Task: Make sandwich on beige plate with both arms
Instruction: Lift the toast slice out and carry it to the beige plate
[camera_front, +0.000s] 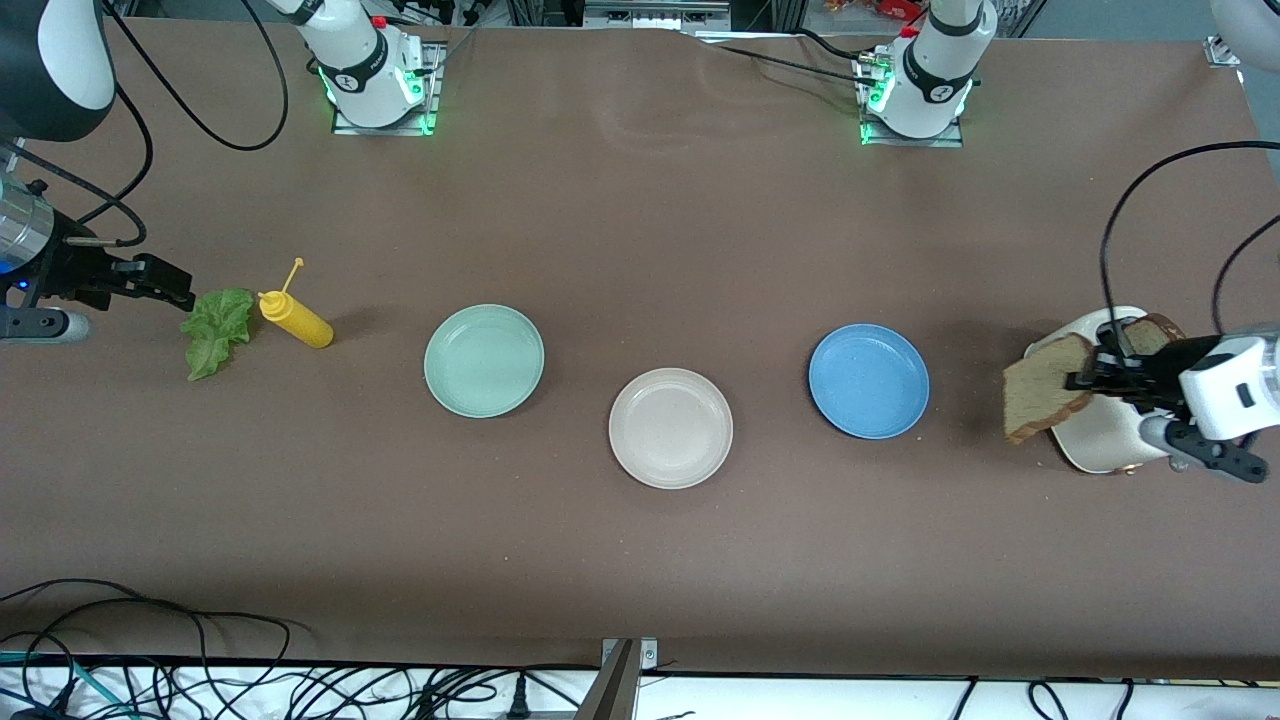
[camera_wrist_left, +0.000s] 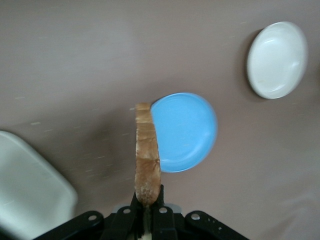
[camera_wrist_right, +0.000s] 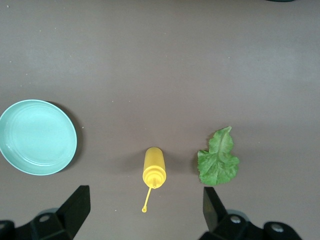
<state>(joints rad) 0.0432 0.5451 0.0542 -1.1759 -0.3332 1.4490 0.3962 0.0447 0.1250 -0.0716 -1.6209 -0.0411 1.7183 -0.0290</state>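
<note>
- My right jaws (camera_front: 186, 298) hang at the right arm's end of the table (camera_front: 640, 560), over the edge of the lettuce leaf (camera_front: 215, 330). They stand wide open and hold nothing; the right wrist view shows both fingers (camera_wrist_right: 75, 207) spread well apart.
- The lettuce leaf lies flat on the table, loose, in no container.
- A yellow squeeze bottle (camera_front: 296, 318) stands upright just beside the leaf, cap tip pointing up.
- The mint-green plate (camera_front: 484, 360) sits next along the table, with nothing in it.
- The beige plate (camera_front: 671, 428) sits at mid-table, nearer the front camera than the plates on either side of it. No bread or lettuce is on it; no part of the sandwich is assembled.
- The blue plate (camera_front: 869, 381) follows, also with nothing in it.
- A white toaster stands at the left arm's end of the table. One bread slice (camera_front: 1155, 332) stands in its slot, partly hidden by my arm.
- My left jaws (camera_front: 1085, 381) are over the edge of that toaster, closed on a second bread slice (camera_front: 1045, 400). The left wrist view shows the slice (camera_wrist_left: 147, 162) held on edge, pinched at its crust between the fingers (camera_wrist_left: 162, 212).
</note>
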